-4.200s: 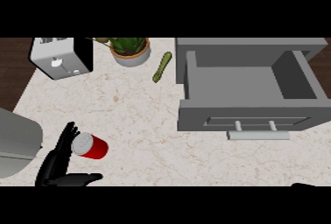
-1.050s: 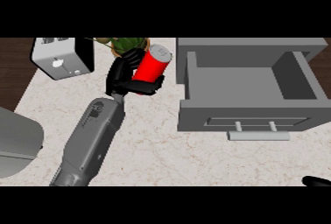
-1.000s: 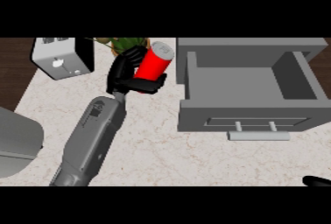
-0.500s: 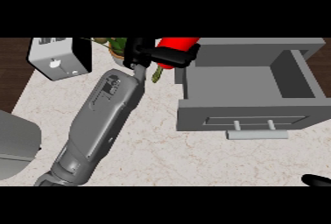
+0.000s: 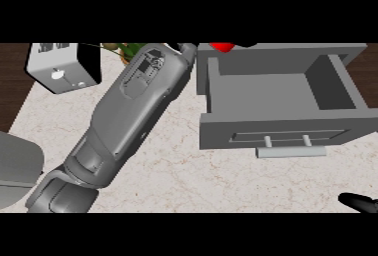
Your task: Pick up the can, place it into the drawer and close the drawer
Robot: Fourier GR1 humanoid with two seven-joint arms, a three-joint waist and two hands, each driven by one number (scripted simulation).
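Only a sliver of the red can shows at the view's top edge, above the back left corner of the open grey drawer. My left hand is mostly cut off by that edge; a black finger lies beside the can, which it holds in the air. The grey left forearm runs diagonally from the lower left up to the can. The drawer's inside is bare and its bar handle faces me. A small part of my right hand shows at the lower right corner.
A silver toaster stands at the back left. A potted plant peeks out behind the forearm. A rounded grey object sits at the left edge. The counter is pale speckled stone.
My left arm has carried the can up and to the right, from the plant over to the drawer's back left corner. The hand and can have slid mostly out of view.
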